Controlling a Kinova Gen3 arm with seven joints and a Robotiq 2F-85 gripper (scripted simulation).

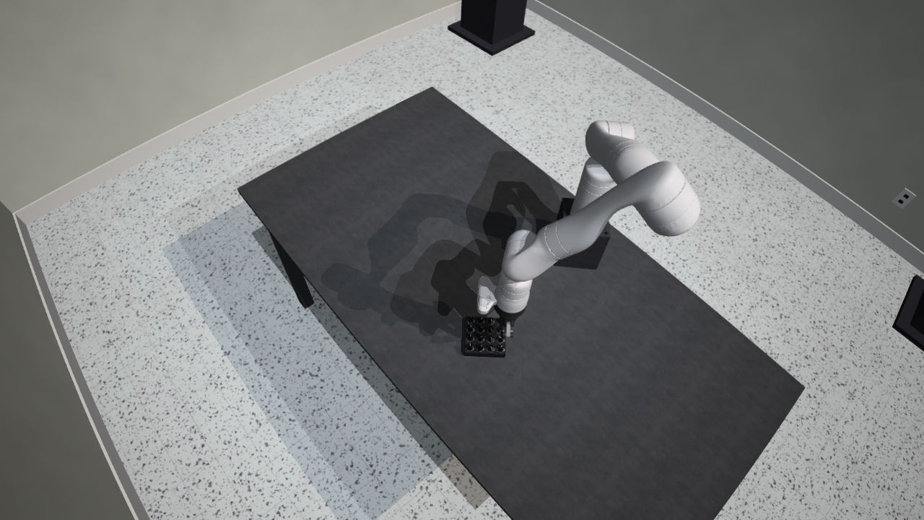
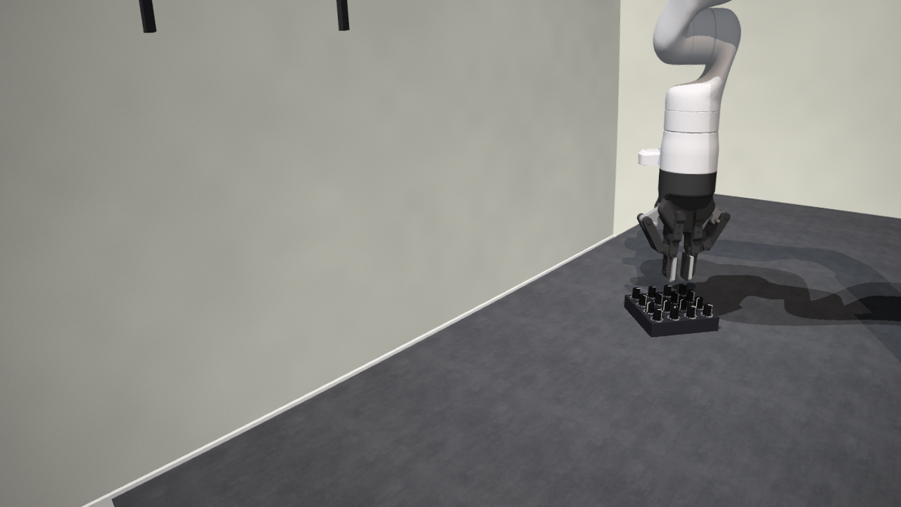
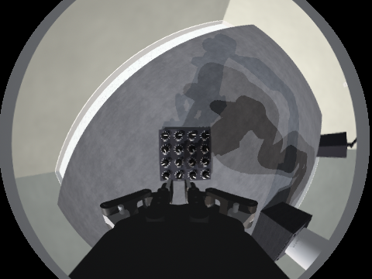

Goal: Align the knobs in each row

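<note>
The black knob box [image 1: 484, 354] [image 2: 683, 327] [image 3: 172, 156] stands flat on the dark table, with four rows of black knobs on top. In the wrist view it sits squarely just beyond the fingertips. White lines and ring marks show there. In the far row the lines look roughly crosswise; the exact marks are too small to tell. No names are readable and no socket can be made out. My gripper [image 1: 510, 331] [image 2: 679, 277] [image 3: 178, 185] points down, a little open, with nothing between its fingers. It hangs above the box's edge on the arm's side, clear of the knobs.
The table [image 1: 646, 388] [image 2: 440, 403] [image 3: 124, 128] bears the box and the arm's shadows. The arm's dark base block [image 1: 585, 255] [image 3: 287, 217] stands at the table's long edge. A wall [image 2: 314, 189] rises beyond the table. A dark pillar [image 1: 494, 22] stands on the floor beyond the table's far corner.
</note>
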